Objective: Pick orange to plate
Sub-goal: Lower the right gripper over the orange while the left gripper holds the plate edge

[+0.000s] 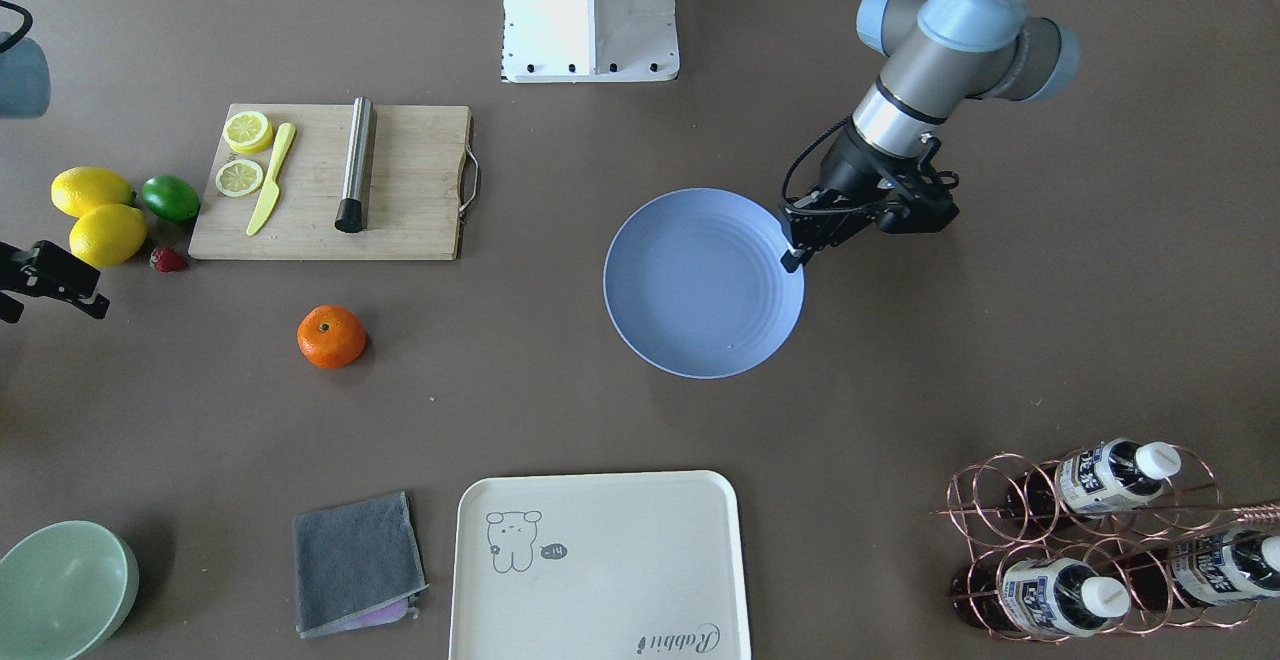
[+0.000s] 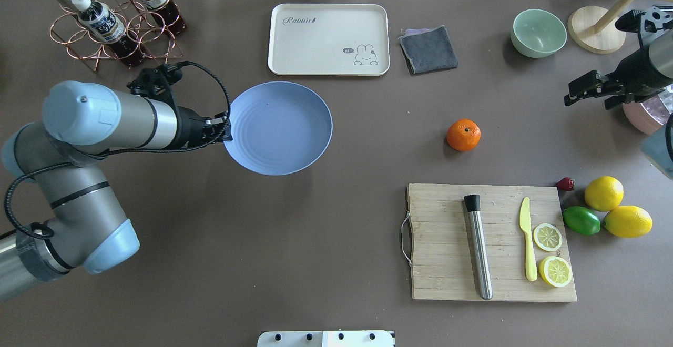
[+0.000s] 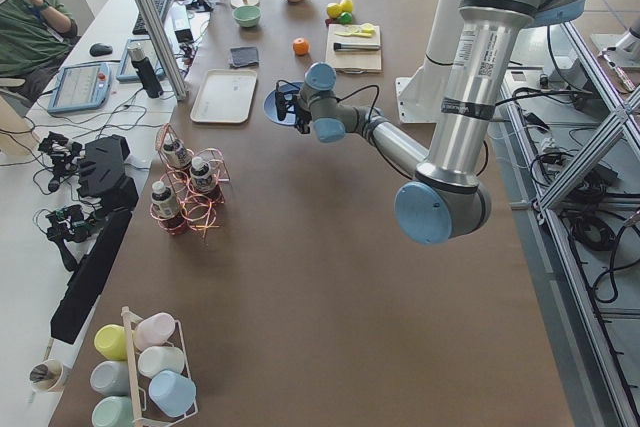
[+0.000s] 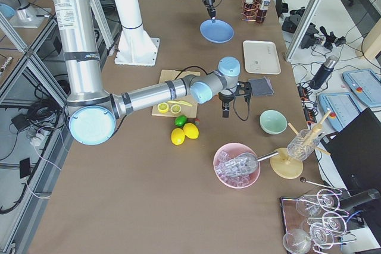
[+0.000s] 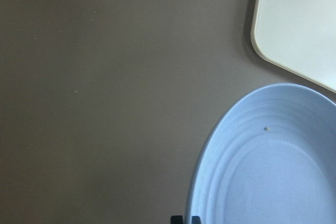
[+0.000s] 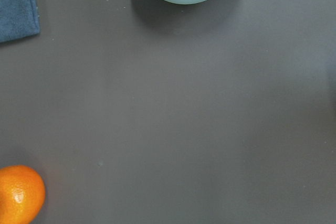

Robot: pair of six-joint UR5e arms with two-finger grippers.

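Observation:
The orange (image 1: 331,336) (image 2: 463,134) sits alone on the brown table, between the cutting board and the grey cloth. It also shows at the lower left of the right wrist view (image 6: 18,195). The light blue plate (image 1: 700,285) (image 2: 278,126) (image 5: 273,171) is held empty above the table's middle, far from the orange. My left gripper (image 1: 795,260) (image 2: 227,129) is at the plate's rim, its fingers closed together on the edge. My right gripper (image 2: 586,102) (image 1: 55,310) hovers open and empty, past the orange toward the table's end, with the lemons nearby.
A wooden cutting board (image 2: 491,242) carries a steel muddler, a yellow knife and lemon slices. Two lemons (image 2: 604,193), a lime (image 2: 581,220) and a strawberry lie beside it. The cream tray (image 2: 328,39), grey cloth (image 2: 428,49), green bowl (image 2: 538,32) and bottle rack (image 2: 113,23) line the far edge.

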